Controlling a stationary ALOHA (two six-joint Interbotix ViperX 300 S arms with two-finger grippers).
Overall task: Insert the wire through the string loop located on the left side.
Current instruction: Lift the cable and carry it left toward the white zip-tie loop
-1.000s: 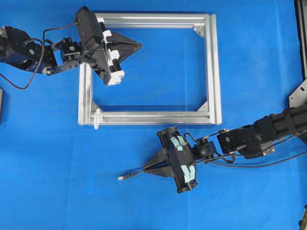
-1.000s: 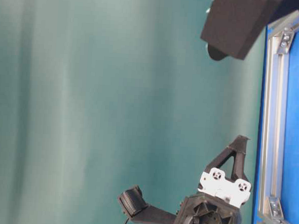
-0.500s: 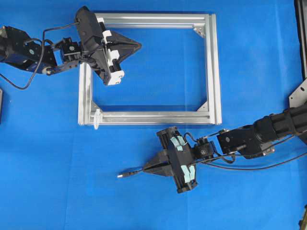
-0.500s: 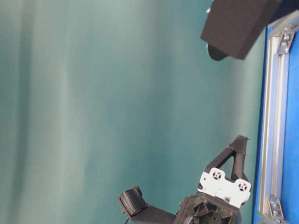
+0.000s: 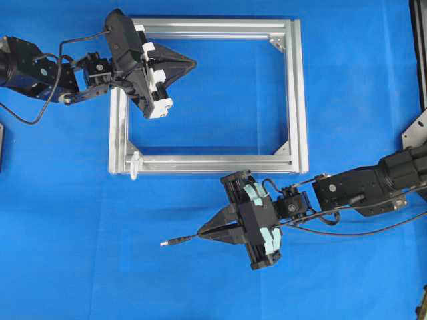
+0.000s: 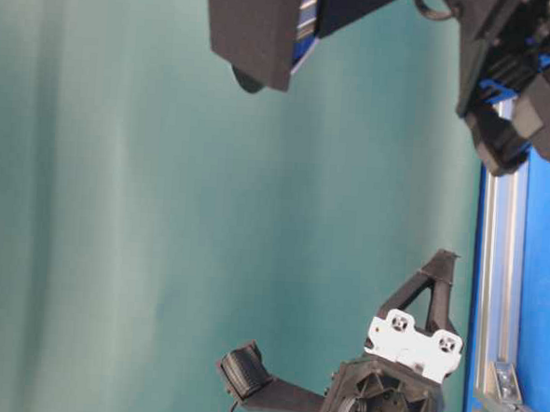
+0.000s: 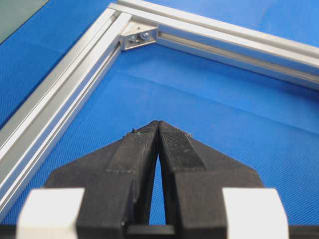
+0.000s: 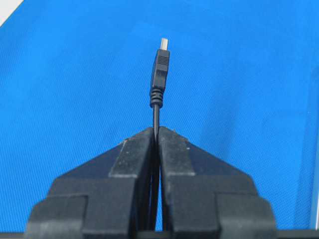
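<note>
My right gripper [image 5: 202,235] [image 8: 156,130] is shut on the wire [image 5: 181,240] [image 8: 156,112], a thin black cable. Its plug [image 5: 170,243] [image 8: 160,64] with a pale tip sticks out past the fingertips toward the left, above the blue mat. The string loop [image 5: 135,164], small and whitish, stands at the lower left corner of the silver frame [image 5: 297,100], up and left of the plug. My left gripper [image 5: 193,65] [image 7: 158,123] is shut on nothing and hovers inside the frame near its top left.
The aluminium frame's rails [image 7: 60,84] run beside and ahead of the left gripper. Black arm cables [image 5: 360,230] trail right of the right gripper. A metal bracket [image 5: 415,130] sits at the right edge. In the table-level view the right arm [image 6: 507,71] fills the top.
The right gripper has risen with the wire in it; the plug has moved a little left. The left arm has not moved.
</note>
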